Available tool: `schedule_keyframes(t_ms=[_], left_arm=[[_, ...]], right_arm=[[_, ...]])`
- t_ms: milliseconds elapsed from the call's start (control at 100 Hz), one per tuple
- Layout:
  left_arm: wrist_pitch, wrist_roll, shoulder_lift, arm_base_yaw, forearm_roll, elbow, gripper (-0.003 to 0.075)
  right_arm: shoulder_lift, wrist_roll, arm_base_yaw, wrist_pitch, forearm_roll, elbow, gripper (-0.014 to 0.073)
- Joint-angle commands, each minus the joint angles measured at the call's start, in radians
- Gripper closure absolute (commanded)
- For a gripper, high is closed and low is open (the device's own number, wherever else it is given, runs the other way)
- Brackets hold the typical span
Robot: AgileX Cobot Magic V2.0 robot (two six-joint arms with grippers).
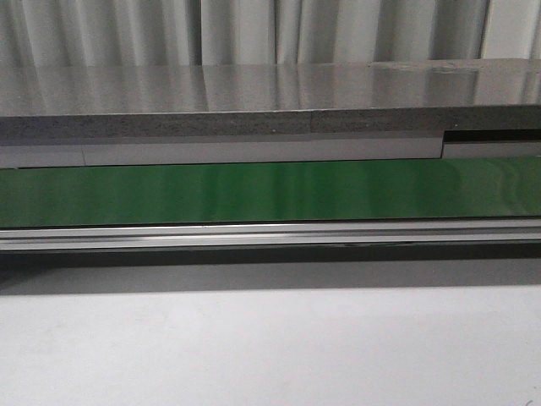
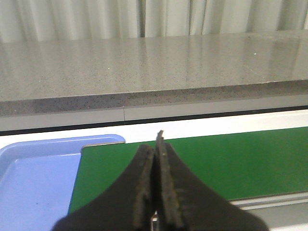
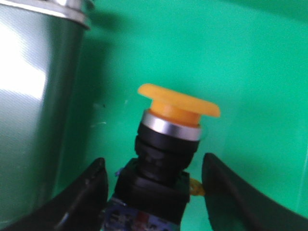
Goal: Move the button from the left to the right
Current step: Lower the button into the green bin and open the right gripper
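Right wrist view: the button (image 3: 169,144) lies between the two dark fingers (image 3: 89,192) of the right hand (image 3: 154,192), its orange-yellow cap pointing away from the wrist and tilted. A silver ring sits under the cap, then a black collar and a blocky black body with small red and blue marks at its near end. The fingers stand apart on either side of the body; the hand is holding the button. The button is held above a green belt (image 3: 250,72). A shiny metal rail (image 3: 33,96) runs along one side of the belt, close beside the nearer finger.

Left wrist view: the left hand (image 2: 156,183) has its two dark fingers pressed together with nothing between them. It hangs over the green belt (image 2: 240,159). A light blue tray (image 2: 33,178) lies just beside the belt's end. Behind both runs a grey speckled surface (image 2: 154,72), with pale curtains (image 2: 96,19) at the back.

Front view: the green belt (image 1: 270,190) crosses the whole width, with an aluminium rail (image 1: 270,235) along its near edge and the grey surface (image 1: 270,93) behind. Neither hand nor the button appears in this view.
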Motion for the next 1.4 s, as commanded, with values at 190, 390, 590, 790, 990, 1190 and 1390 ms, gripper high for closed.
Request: schedule_keyframes(t_ms=[190, 390, 590, 790, 990, 1190, 1390], left_arm=[[-0.083, -0.004, 0.007, -0.004, -0.011, -0.03, 0.074], [-0.083, -0.004, 0.007, -0.004, -0.011, -0.03, 0.074], [-0.083, -0.004, 0.007, -0.004, -0.011, -0.03, 0.074], [-0.083, -0.004, 0.007, -0.004, -0.011, -0.03, 0.074], [-0.083, -0.004, 0.007, -0.004, -0.011, -0.03, 0.074], [-0.083, -0.004, 0.007, -0.004, -0.011, -0.03, 0.074], [-0.083, -0.004, 0.007, -0.004, -0.011, -0.03, 0.074]], right_arm=[[-0.011, -0.069, -0.032, -0.022, 0.107, -0.033, 0.0515], [-0.011, -0.117, -0.032, -0.014, 0.168, -0.033, 0.0515], [-0.011, -0.117, -0.032, -0.015, 0.168, -0.033, 0.0515], [-0.011, -0.117, -0.032, -0.014, 0.168, -0.033, 0.0513], [-0.011, -0.117, -0.032, -0.012, 0.175, -0.033, 0.0396], [-0.011, -0.116, -0.032, -0.015, 0.191, -0.033, 0.0184], [-0.011, -0.1, -0.032, -0.022, 0.194, -0.033, 0.0125]])
